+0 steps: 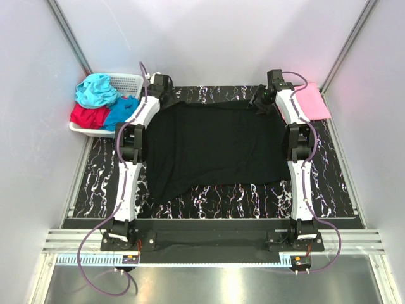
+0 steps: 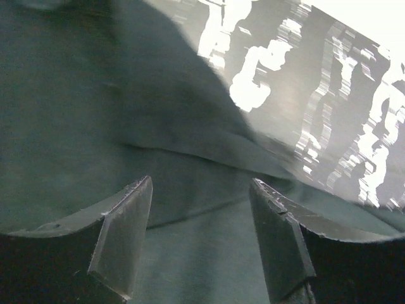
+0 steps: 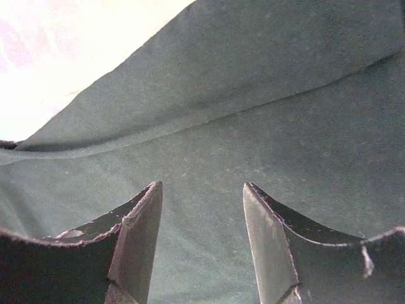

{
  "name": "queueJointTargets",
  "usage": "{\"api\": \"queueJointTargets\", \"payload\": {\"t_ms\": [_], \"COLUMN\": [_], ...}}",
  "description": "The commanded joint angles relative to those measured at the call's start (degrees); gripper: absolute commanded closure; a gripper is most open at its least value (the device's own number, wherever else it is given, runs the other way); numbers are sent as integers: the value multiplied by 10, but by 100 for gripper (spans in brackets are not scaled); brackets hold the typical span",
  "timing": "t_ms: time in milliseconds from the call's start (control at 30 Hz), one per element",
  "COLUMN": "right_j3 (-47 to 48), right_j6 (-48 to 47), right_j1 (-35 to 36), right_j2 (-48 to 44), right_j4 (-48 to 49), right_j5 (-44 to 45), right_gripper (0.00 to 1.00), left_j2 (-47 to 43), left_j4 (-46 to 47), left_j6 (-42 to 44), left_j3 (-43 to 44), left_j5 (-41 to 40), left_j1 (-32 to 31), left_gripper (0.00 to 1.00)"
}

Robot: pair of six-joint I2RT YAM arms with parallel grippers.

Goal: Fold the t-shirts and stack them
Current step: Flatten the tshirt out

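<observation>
The large black t-shirt (image 1: 212, 147) lies spread on the marbled black table (image 1: 329, 183). My left gripper (image 1: 166, 95) is open over its far left corner; the left wrist view shows dark cloth (image 2: 126, 126) under and between the spread fingers (image 2: 130, 221). My right gripper (image 1: 262, 100) is open over the far right corner; the right wrist view shows cloth (image 3: 253, 114) between its fingers (image 3: 142, 234). A folded pink t-shirt (image 1: 310, 101) lies at the far right. Teal (image 1: 96, 90), red (image 1: 88, 116) and blue (image 1: 121, 109) t-shirts are piled in the basket.
The white lattice basket (image 1: 126, 81) stands at the far left corner, partly off the table. White walls with metal posts close in the back and sides. A metal rail runs along the near edge by the arm bases.
</observation>
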Motion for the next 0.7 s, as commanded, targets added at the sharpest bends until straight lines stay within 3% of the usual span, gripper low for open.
{"api": "queueJointTargets", "payload": {"t_ms": [0,300,667], "right_j3": [26,19,16], "right_j6": [-9,-19,-35], "right_j1": [5,4,5], "right_j2": [-32,-27,-31], "right_j4": [16,12,-1], "right_j5": [-23,-24,-34], "right_gripper": [38,39,39], "left_j2": [-23,-28,13], "left_j4": [-4,2,61], "left_j6": [-29,-54,-90], "left_j3": [-10,19,52], "left_j5": [-66,-109,-94], "left_j1": [20,14,14], "left_gripper": [34,34,35]}}
